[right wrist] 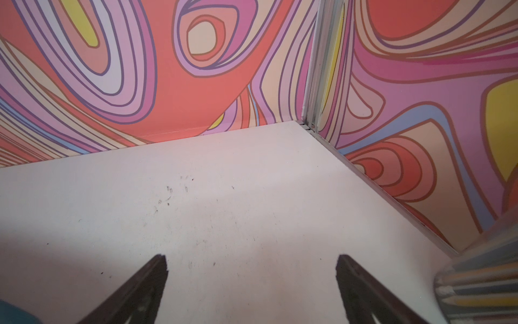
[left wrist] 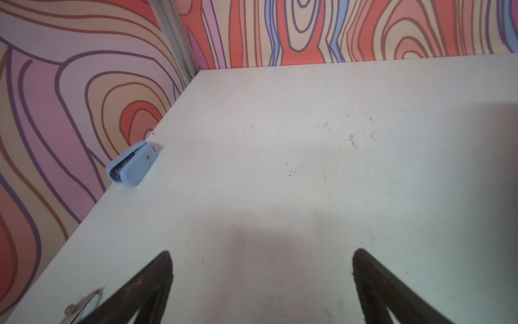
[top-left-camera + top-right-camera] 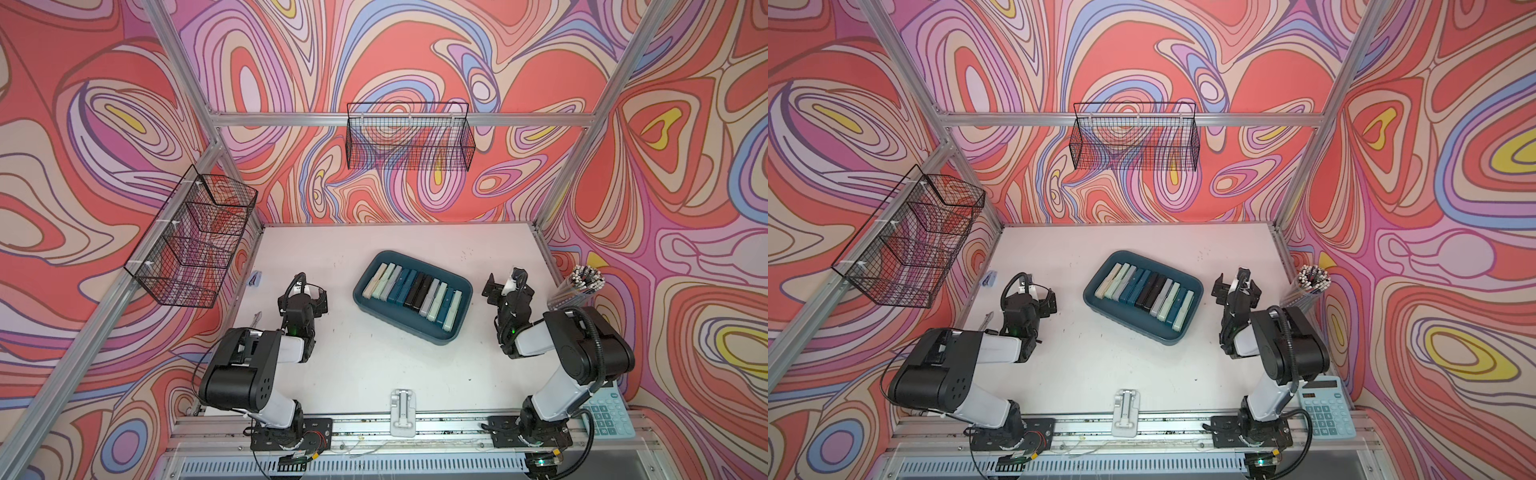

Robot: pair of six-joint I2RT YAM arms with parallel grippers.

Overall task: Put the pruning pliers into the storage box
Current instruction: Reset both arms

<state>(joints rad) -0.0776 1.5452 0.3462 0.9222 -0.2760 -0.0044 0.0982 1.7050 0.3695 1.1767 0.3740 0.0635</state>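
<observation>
While both top views show the pruning pliers [image 3: 413, 297] [image 3: 1144, 297] lying on the table at its left edge, beside the left gripper [image 3: 309, 286], of the wrist views only the left one shows part of them. Left wrist view: jaws wide apart and empty, with a small blue gadget [image 2: 131, 165] at the edge of the table [image 2: 280, 140]. Right wrist view: jaws wide apart and empty.

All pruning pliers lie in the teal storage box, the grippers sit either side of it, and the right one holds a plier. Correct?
Not quite: the right gripper holds nothing. The right wrist view shows its fingers apart over bare table. Nor are the pruning pliers in the storage box: they lie on the table at its left edge.
</observation>
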